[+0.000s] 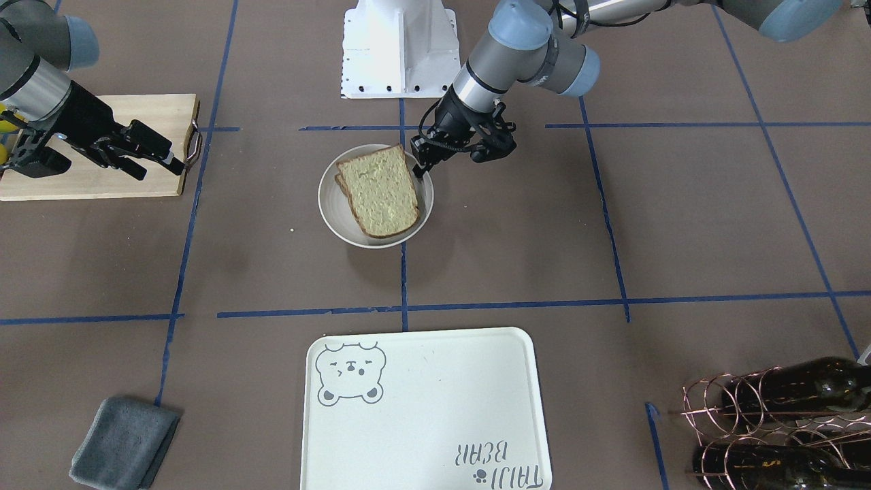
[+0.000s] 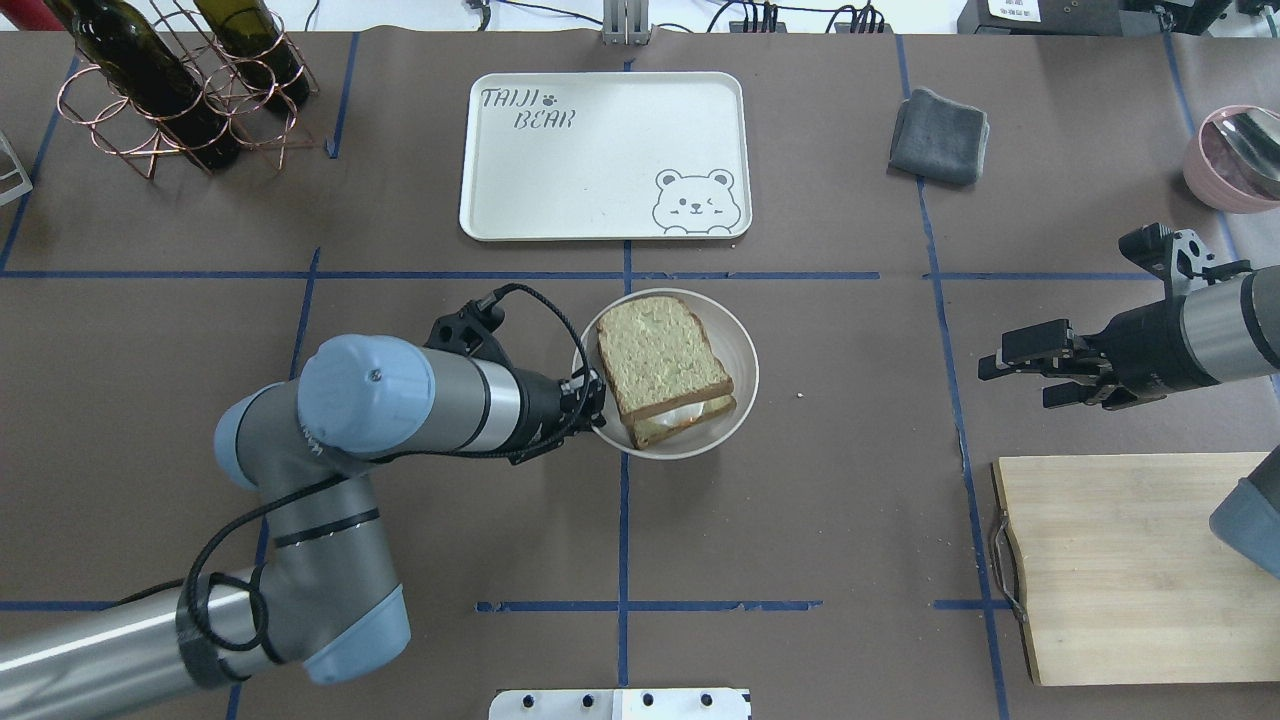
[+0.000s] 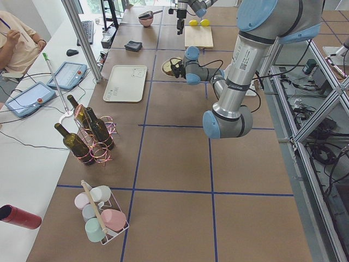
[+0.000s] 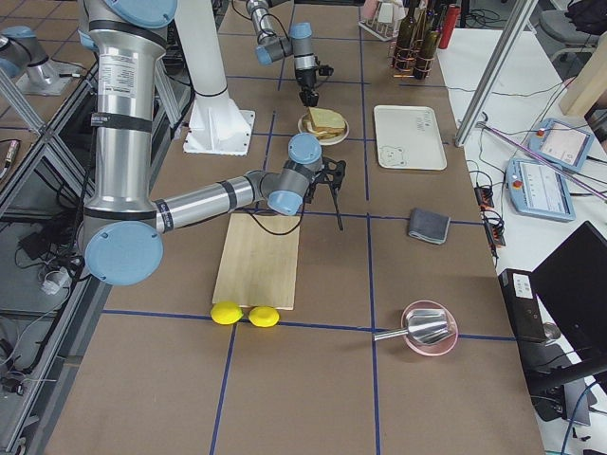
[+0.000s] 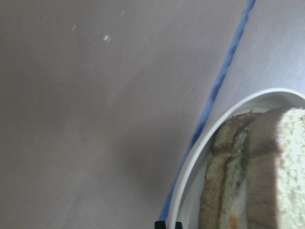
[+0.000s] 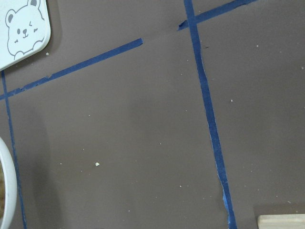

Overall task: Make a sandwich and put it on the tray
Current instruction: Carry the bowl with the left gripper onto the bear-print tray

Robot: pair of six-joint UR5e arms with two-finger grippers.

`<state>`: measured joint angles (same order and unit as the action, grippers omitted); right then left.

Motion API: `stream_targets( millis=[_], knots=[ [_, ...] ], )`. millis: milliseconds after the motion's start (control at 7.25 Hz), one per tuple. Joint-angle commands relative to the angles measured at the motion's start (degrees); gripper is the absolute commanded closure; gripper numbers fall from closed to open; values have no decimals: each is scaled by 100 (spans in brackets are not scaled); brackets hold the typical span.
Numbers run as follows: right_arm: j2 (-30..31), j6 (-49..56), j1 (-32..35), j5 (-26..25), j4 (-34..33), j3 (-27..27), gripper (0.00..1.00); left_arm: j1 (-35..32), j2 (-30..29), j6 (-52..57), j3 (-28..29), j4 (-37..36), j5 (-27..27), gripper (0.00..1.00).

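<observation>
My left gripper (image 1: 420, 165) jaws pinch the plate (image 1: 333, 204) rim; right gripper (image 2: 1010, 378) released. I worry tilting slides the sandwich (image 1: 378, 190) off before the tray (image 1: 435, 381).

Brown table (image 2: 800, 500), blue tape grid (image 2: 623, 520): tray (image 2: 600, 150), plate (image 2: 745, 345), cutting board (image 2: 1120, 570), grey cloth (image 2: 938, 136), bottle rack (image 2: 185, 115).

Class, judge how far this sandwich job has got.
Done: the sandwich sits assembled on its plate. In hand: the left claw seems to pinch the plate's rim. Left: carrying it onto the tray, which holds nothing yet.
</observation>
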<state>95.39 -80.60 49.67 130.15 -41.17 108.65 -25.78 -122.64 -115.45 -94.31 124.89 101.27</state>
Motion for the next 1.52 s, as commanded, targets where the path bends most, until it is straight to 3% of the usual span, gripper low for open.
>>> stream_targets(
  millis=[0,276,828,1103,1379],
  knots=[
    [102,0,77,-16,4,68,0,-558,-810,-564,1303,17,-115,100],
    [120,0,78,-42,4,95,0,-1076,-1672,-1179,2595,35,-344,100],
    [50,-9,60,-51,4,77,0,-1307,-2106,-1261,3725,711,-371,100],
    [15,-9,51,-52,-5,68,0,-1298,-2098,-1164,3762,730,-371,69],
    [14,-9,60,-25,-5,60,0,-1333,-2063,-544,3692,660,-353,67]
  ],
)
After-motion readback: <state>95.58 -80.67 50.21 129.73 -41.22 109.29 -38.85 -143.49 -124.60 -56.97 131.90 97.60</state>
